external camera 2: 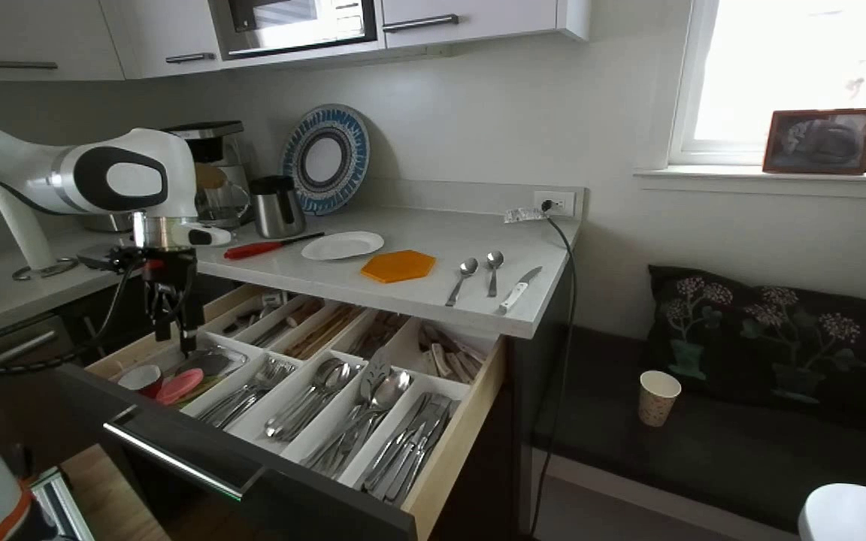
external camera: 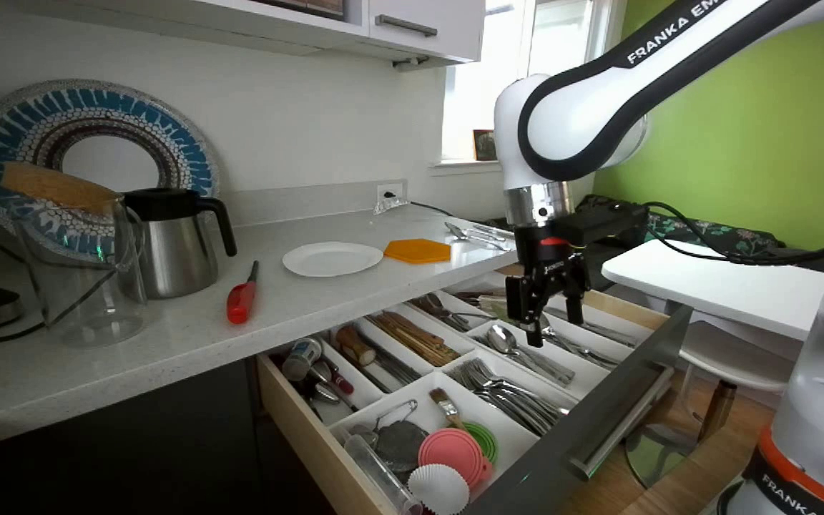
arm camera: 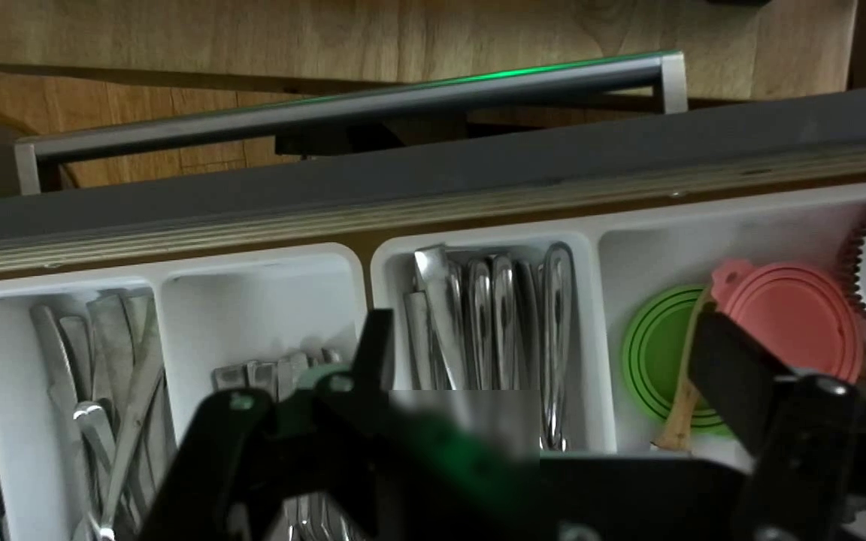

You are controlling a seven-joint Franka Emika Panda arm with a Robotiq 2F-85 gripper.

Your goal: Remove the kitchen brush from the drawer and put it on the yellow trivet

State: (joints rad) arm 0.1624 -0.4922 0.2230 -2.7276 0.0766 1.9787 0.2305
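While one kitchen brush (external camera: 448,408) lies in the drawer (external camera: 562,443), in an exterior view one pink disc (external camera: 450,454) sits at the brush's 6 o'clock, one green disc (external camera: 486,438) at 4. One gripper (external camera: 555,332) hangs at its 2 o'clock, jaws wide apart, nothing held. On the desk (external camera: 312,307): one yellow trivet (external camera: 418,251) at 12 o'clock, one white plate (external camera: 333,259) at 11.

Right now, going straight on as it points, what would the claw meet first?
Probably the forks in the cutlery drawer below the claw, or a divider beside them; depth is unclear.
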